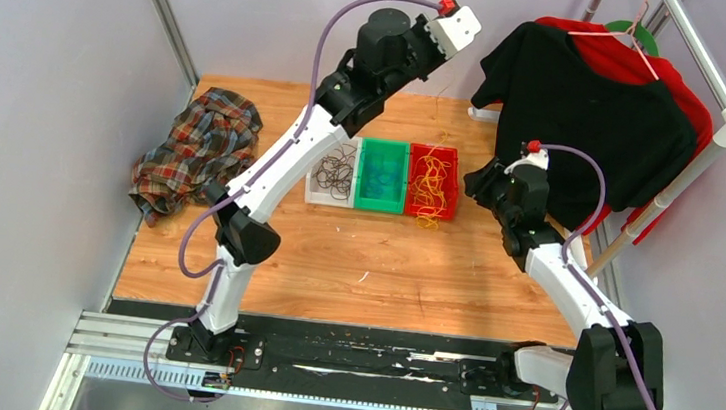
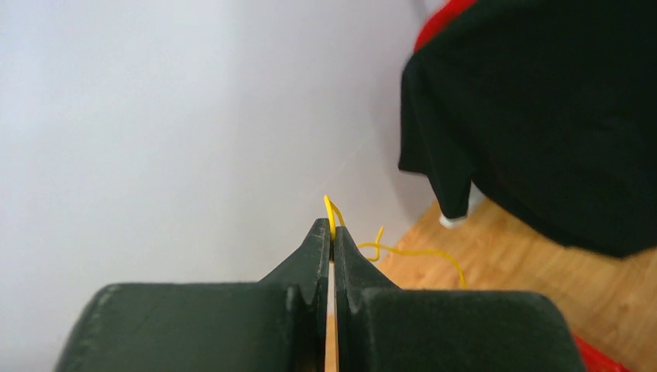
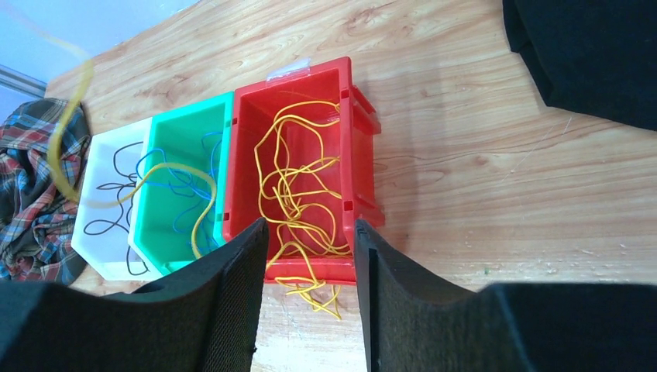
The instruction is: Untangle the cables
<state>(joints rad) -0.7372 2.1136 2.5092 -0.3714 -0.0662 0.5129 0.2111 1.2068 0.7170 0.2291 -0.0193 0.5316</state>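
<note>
**Left hand** [image 2: 331,232]: clamped shut on one yellow cable [image 2: 331,208], held high at upper centre of the top view.

**Right hand** [image 3: 310,232]: fingers apart just right of the red bin [image 3: 364,116], which holds tangled yellow cables [image 3: 298,178].

**Mid-table** [image 3: 480,155]: blue cables [image 3: 159,153] in the green bin [image 3: 186,116], dark cables [image 3: 116,186] in the white bin [image 3: 104,147].

1. A robotics lab work cell: a white-and-black left robot arm [image 1: 278,162] and its matching right robot arm [image 1: 568,280] are bolted to a slotted aluminium rail [image 1: 291,387].
2. Plain pale-lilac partition walls [image 1: 39,83] and silver metal frame posts [image 1: 162,10] box in the light wooden tabletop [image 1: 383,267].
3. Small white, green and red plastic sorting bins [image 1: 379,207] stand in a row.
</note>
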